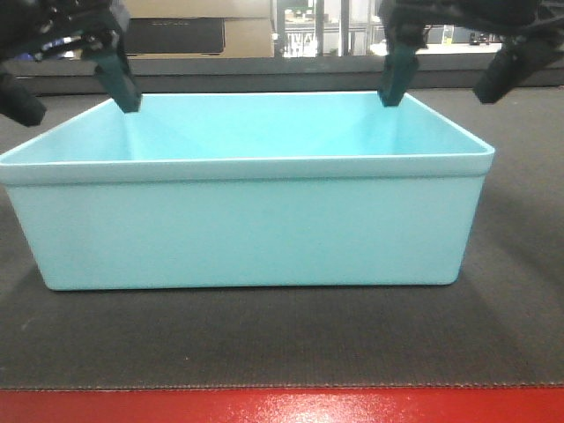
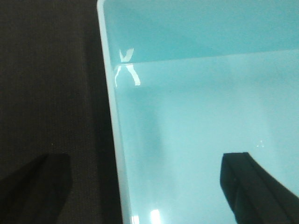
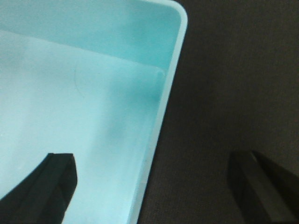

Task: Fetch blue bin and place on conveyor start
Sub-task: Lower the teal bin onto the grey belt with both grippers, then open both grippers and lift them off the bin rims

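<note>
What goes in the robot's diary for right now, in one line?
blue bin: resting on conveyor start | left pincer: open, straddling bin's left wall | right pincer: open, straddling right wall | bin: empty

Both wrist views cut the blue bin (image 2: 196,116) off, showing one corner only. The front view's top edge crops the arms, and the bin's near wall hides its floor.

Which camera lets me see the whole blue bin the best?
The front-facing view: it shows the whole blue bin sitting on the dark belt, front wall, rim and inside. The left wrist view shows only its left rim, far-left corner, some floor and part of the far wall. The right wrist view shows only one rounded corner, the right wall, and part of the floor and far wall.
</note>
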Controlling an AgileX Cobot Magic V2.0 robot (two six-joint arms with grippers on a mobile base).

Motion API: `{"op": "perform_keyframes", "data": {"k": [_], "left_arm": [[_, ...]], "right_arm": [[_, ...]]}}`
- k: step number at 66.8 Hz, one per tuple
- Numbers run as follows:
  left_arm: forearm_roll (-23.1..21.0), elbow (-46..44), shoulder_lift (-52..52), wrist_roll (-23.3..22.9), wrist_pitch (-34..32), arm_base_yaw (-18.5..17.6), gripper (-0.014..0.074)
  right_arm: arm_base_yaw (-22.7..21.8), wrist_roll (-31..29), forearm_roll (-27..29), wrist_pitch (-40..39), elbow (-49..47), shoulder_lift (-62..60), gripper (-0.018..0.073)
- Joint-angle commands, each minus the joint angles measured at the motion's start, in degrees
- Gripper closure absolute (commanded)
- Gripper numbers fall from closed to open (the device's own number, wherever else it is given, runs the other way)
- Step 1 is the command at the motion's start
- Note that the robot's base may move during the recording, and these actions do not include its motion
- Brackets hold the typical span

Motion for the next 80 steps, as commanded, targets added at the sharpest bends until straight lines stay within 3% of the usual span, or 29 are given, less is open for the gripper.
{"op": "perform_keyframes", "data": {"k": [1,10,16,28,30,43,60,80], "left_arm": [[1.1,-0.7,-3.4,0.2,0.7,-0.1,0.0108],[4.9,-0.8,-9.2,0.2,2.3,0.5,0.0250],[6.8,-0.8,-12.2,0.2,3.6,2.4,0.0379],[7.7,1.0,-16.6,3.1,5.0,9.3,0.0699],[7.4,1.7,-17.2,3.9,5.0,10.2,0.0706],[6.2,9.6,-21.1,7.6,4.6,14.2,0.0707],[5.1,23.3,-30.3,7.7,-1.9,14.2,0.0707],[5.1,34.8,-50.4,7.7,-7.3,14.2,0.0707]], "right_arm": [[-0.4,-0.5,-1.0,0.2,-2.0,-2.2,0.0061],[-2.1,-0.5,-1.1,-0.1,-2.7,-6.6,0.0225],[-4.4,-0.5,-1.3,1.1,-2.7,-8.9,0.0391],[-11.3,-0.5,-1.5,1.5,0.6,-12.2,0.0697],[-12.2,-0.5,-1.5,1.5,2.0,-12.7,0.0726],[-14.7,-0.5,-4.7,-2.7,12.6,-16.8,0.0721],[-14.7,-0.5,-5.0,-14.6,30.6,-26.3,0.0721],[-14.4,-0.7,-6.3,-25.4,48.2,-47.4,0.0721]]}}
